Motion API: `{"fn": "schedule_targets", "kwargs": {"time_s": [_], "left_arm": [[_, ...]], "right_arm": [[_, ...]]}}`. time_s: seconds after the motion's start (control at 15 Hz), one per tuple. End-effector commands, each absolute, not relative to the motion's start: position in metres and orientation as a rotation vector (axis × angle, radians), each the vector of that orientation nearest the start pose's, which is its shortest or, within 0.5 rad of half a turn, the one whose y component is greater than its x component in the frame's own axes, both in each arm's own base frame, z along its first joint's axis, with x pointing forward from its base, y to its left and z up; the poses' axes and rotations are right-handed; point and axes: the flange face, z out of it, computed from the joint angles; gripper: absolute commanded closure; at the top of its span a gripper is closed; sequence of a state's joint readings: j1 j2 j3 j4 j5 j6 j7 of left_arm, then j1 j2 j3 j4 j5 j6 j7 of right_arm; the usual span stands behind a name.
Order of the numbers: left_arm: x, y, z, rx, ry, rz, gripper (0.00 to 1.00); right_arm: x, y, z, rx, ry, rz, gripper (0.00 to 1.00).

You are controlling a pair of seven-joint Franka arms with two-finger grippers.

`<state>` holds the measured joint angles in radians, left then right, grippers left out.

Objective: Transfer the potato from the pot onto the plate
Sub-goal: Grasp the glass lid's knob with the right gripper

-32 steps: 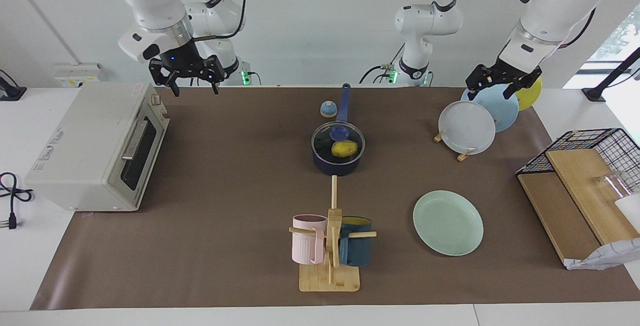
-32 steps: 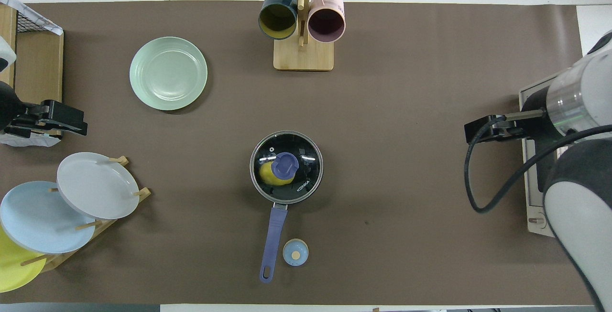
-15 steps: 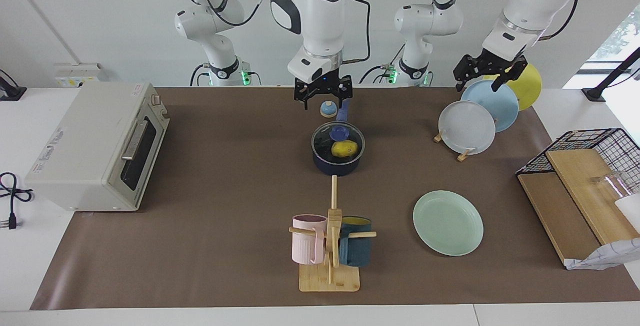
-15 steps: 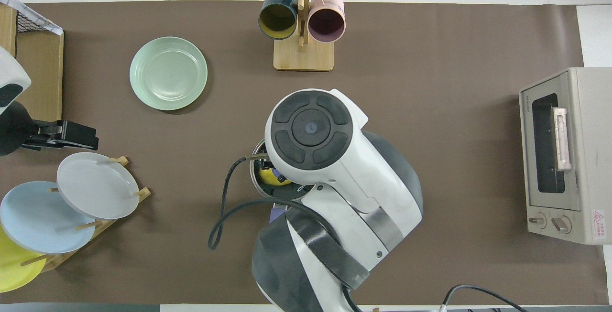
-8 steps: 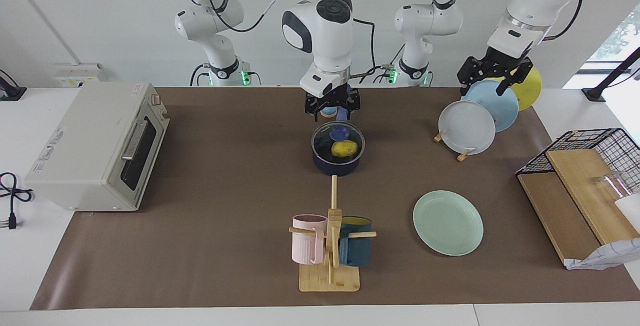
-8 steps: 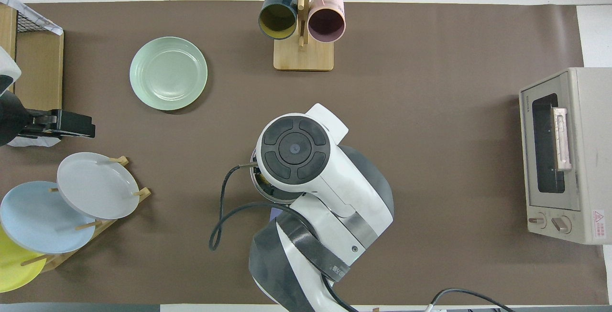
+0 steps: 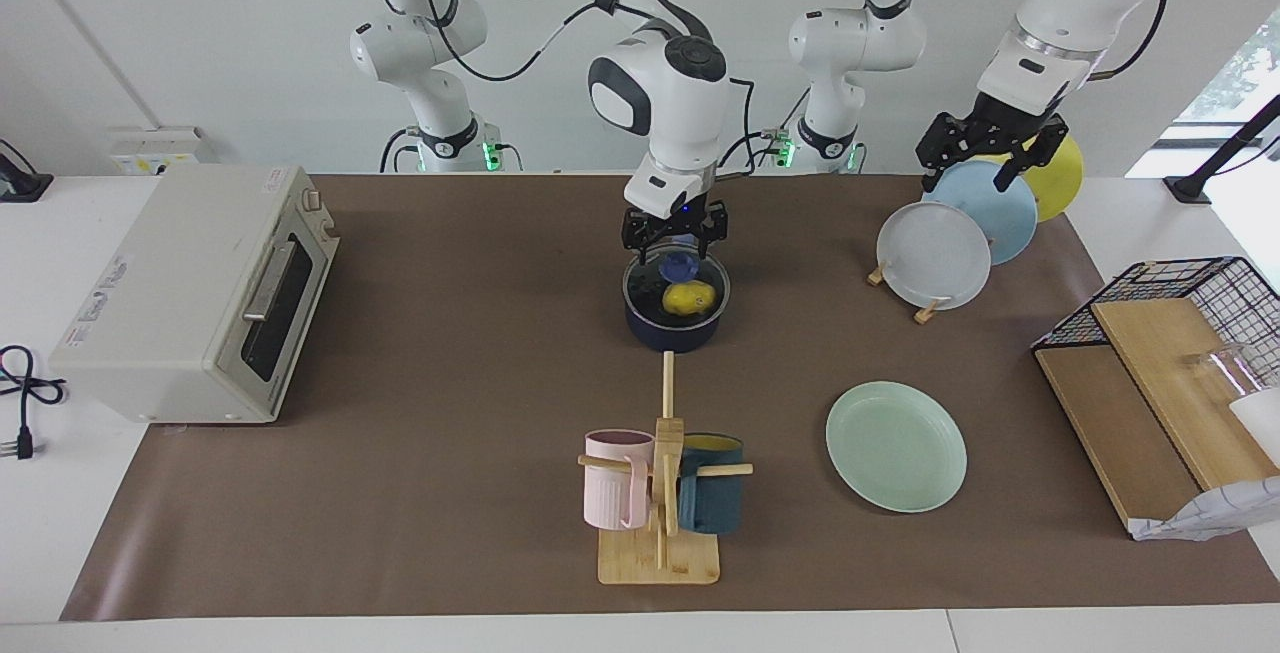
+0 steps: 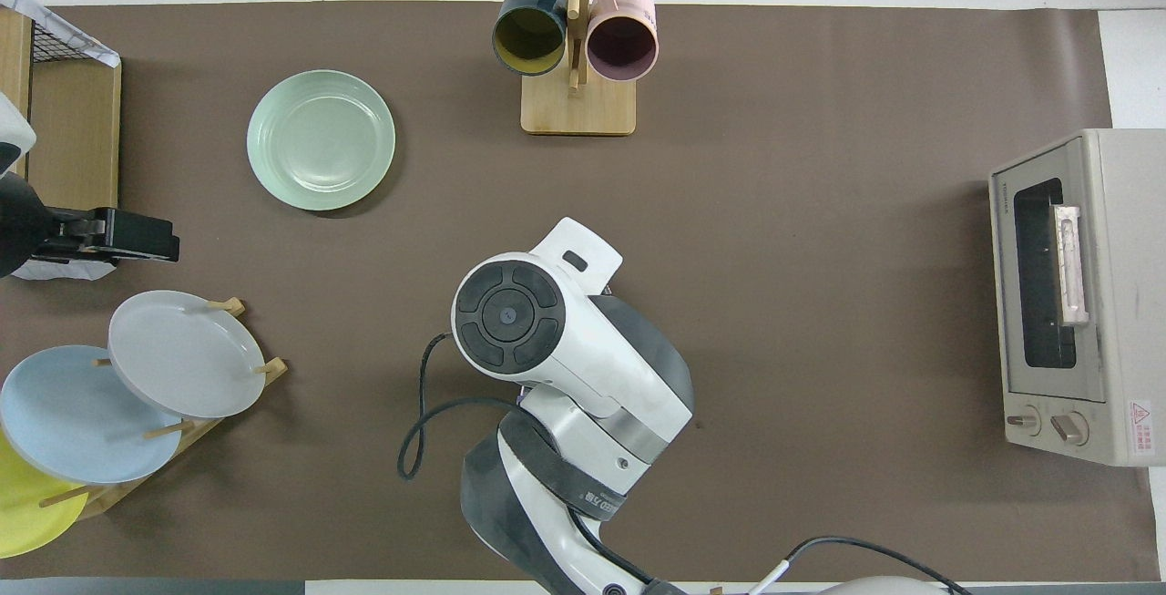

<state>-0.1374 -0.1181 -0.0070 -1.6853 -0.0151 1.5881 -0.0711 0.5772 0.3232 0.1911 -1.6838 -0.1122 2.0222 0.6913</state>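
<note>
The navy pot stands mid-table with a glass lid on it. The yellow potato lies inside and shows through the lid. My right gripper is open, low over the pot, its fingers either side of the lid's blue knob; I cannot tell if they touch it. In the overhead view the right arm hides the pot. The mint-green plate lies bare toward the left arm's end, farther from the robots than the pot; it also shows in the overhead view. My left gripper waits open beside the plate rack.
A rack holds grey-white, light blue and yellow plates. A mug tree with pink and teal mugs stands farther from the robots than the pot. A toaster oven sits at the right arm's end, a wire basket at the left arm's.
My right arm has swung from over the toaster oven to the pot and come down over the lid's knob. My left gripper has shifted slightly beside the plate rack.
</note>
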Motion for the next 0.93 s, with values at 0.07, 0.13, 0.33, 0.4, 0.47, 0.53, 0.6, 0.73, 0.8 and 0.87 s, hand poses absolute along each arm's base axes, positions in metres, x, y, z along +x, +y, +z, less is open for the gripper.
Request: {"fn": "schedule_targets", "kwargs": {"time_s": [0.07, 0.13, 0.33, 0.4, 0.47, 0.53, 0.6, 0.73, 0.8, 0.87], "left_arm": [[0.5063, -0.0787, 0.6347, -3.159, 0.106, -0.048, 0.00], [0.5057, -0.0802, 0.6330, -3.158, 0.111, -0.038, 0.00], [0.5050, -0.0793, 0.6328, -3.158, 0.111, -0.033, 0.00], [0.5028, -0.0766, 0.6327, -3.157, 0.106, -0.019, 0.00], [0.5022, -0.0765, 0.6333, -3.157, 0.104, -0.019, 0.00], [0.5021, -0.0773, 0.6333, -3.157, 0.104, -0.019, 0.00], [0.5010, -0.0787, 0.6338, -3.157, 0.111, -0.016, 0.00], [0.5015, -0.0796, 0.6332, -3.157, 0.114, -0.016, 0.00], [0.5014, -0.0804, 0.6332, -3.157, 0.118, -0.016, 0.00], [0.5017, -0.0804, 0.6335, -3.157, 0.118, -0.021, 0.00]], "right_arm": [[0.4782, 0.4459, 0.4083, -3.152, -0.184, -0.097, 0.00], [0.4789, 0.4452, 0.4078, -3.151, -0.184, -0.098, 0.00], [0.4782, 0.4448, 0.4047, -3.154, -0.186, -0.090, 0.01], [0.4777, 0.4444, 0.4032, -3.157, -0.188, -0.087, 0.04], [0.4771, 0.4439, 0.4012, -3.159, -0.200, -0.085, 0.08], [0.4774, 0.4442, 0.4016, -3.155, -0.207, -0.090, 0.12], [0.4778, 0.4447, 0.4022, -3.151, -0.209, -0.097, 0.14], [0.4778, 0.4447, 0.4022, -3.151, -0.210, -0.097, 0.24], [0.4782, 0.4450, 0.4030, -3.150, -0.213, -0.102, 0.32], [0.4783, 0.4451, 0.4032, -3.148, -0.215, -0.104, 0.40]]}}
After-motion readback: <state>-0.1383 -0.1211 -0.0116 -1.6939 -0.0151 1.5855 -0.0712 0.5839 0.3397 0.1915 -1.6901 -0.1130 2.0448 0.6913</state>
